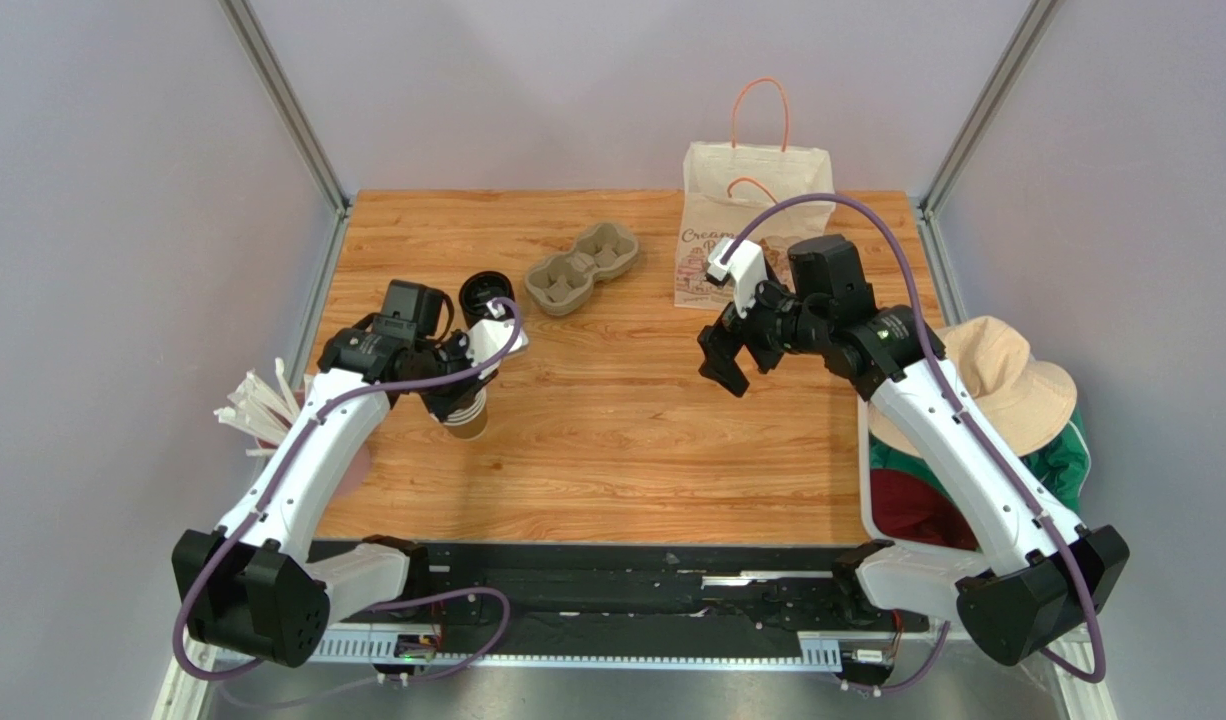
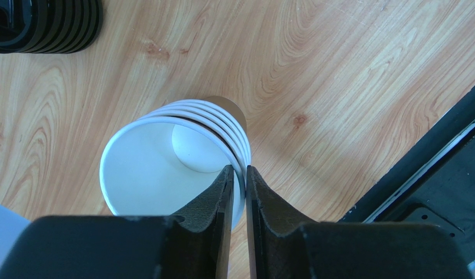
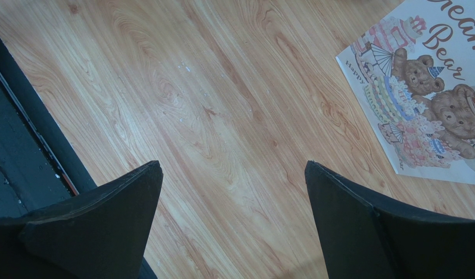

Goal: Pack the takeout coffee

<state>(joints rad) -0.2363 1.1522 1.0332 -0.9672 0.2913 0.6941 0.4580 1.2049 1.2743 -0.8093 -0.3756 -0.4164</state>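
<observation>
Left gripper (image 2: 238, 172) pinched narrow on rim of cup stack (image 2: 146, 174) (one finger inside, one outside), right gripper (image 3: 233, 165) wide above table (image 3: 222, 87), paper bag (image 3: 432, 99) nearby

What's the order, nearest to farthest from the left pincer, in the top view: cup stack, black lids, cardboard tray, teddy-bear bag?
1. Stack of brown paper cups: rim in the left pincer.
2. Stack of black plastic lids: just behind.
3. Cardboard two-cup tray: farther back, rightward.
4. Teddy-bear paper bag: back right.
</observation>
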